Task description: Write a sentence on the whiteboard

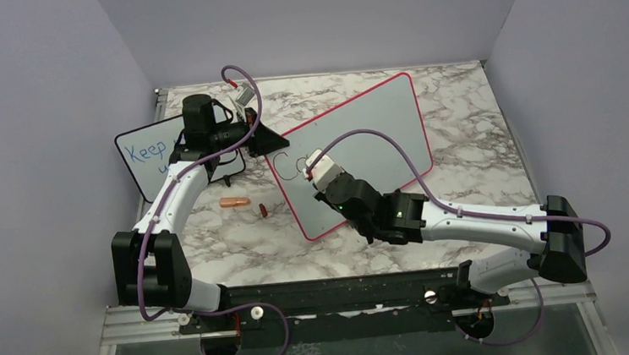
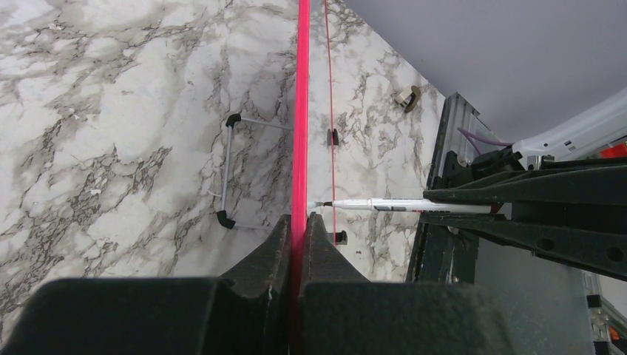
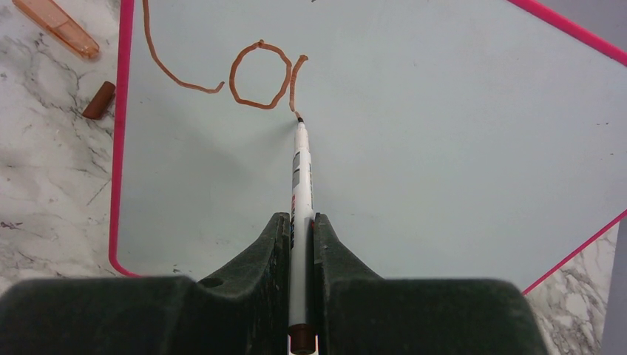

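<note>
The whiteboard (image 1: 375, 130), rimmed in red-pink, stands tilted on the marble table. My left gripper (image 1: 259, 139) is shut on its upper left edge; in the left wrist view the frame (image 2: 300, 111) runs straight between the closed fingers of that gripper (image 2: 299, 222). My right gripper (image 1: 324, 175) is shut on a white marker (image 3: 299, 177), whose tip touches the board face (image 3: 444, 148). Of the sentence (image 3: 244, 70), only a red-brown "Co" and one short curved stroke ending at the tip show. The marker (image 2: 414, 205) also shows side-on from the left wrist.
A smaller black-framed board with blue writing (image 1: 144, 157) stands behind the left arm. An orange pen cap (image 1: 234, 202) and a small brown cap (image 1: 262, 209) lie left of the whiteboard. A wire stand (image 2: 225, 170) props the board's back. Grey walls enclose the table.
</note>
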{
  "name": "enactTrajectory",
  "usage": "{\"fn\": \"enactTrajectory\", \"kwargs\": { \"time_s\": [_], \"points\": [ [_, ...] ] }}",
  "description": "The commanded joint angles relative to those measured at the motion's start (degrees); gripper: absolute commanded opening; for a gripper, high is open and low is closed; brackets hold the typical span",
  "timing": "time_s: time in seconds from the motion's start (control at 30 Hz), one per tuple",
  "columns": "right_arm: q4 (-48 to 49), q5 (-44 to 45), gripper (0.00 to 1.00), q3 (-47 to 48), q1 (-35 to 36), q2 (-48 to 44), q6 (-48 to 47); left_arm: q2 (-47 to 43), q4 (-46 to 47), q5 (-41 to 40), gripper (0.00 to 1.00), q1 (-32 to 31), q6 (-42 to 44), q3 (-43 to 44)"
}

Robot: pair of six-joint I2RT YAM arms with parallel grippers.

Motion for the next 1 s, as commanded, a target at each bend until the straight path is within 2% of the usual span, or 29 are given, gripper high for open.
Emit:
{"fn": "enactTrajectory", "kwargs": {
  "time_s": [0.0,0.97],
  "points": [
    [0.4,2.2,0.01,-0.8,-0.5,-1.5,-1.0,2.2,-4.4,-1.8,0.0,-0.8,5.0,-1.1],
    [7.1,1.8,0.01,0.5,-2.7,-0.9,-4.8,2.2,-4.4,-1.2,0.0,-0.7,5.1,-1.0]
  ]
}}
